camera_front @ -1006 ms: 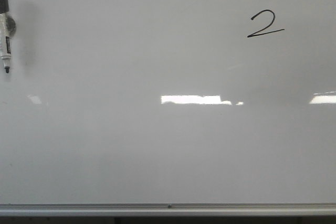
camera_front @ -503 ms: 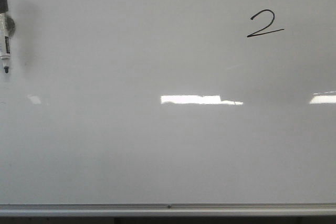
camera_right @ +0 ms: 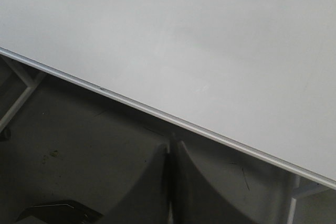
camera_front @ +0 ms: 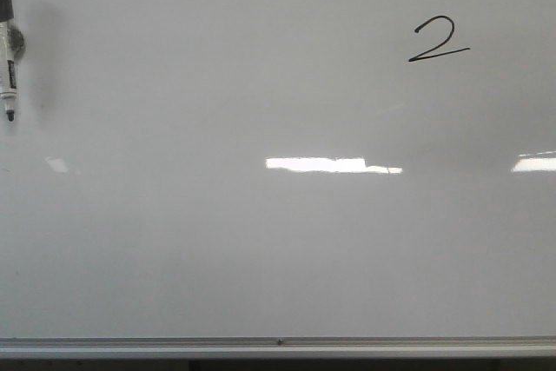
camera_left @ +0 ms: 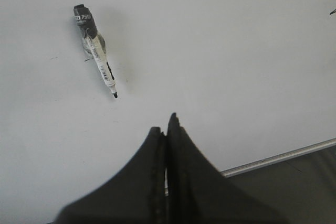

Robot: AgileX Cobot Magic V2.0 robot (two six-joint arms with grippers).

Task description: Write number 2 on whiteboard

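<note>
The whiteboard (camera_front: 261, 241) fills the front view. The number 2 (camera_front: 439, 40) sits at its upper right. A marker (camera_front: 9, 58) rests at the far left edge, tip down. Left gripper (camera_left: 167, 127) fingers pressed together, empty; right gripper (camera_right: 172, 148) likewise closed, empty.

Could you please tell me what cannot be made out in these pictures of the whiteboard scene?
- Marker: front view's left edge cuts it; its label print is too small to read in the left wrist view.
- Number 2: only a stroke tip shows at the left wrist view's edge.
- Whiteboard: its top and sides run out of frame.
- How the marker is held on the whiteboard is unclear.
</note>
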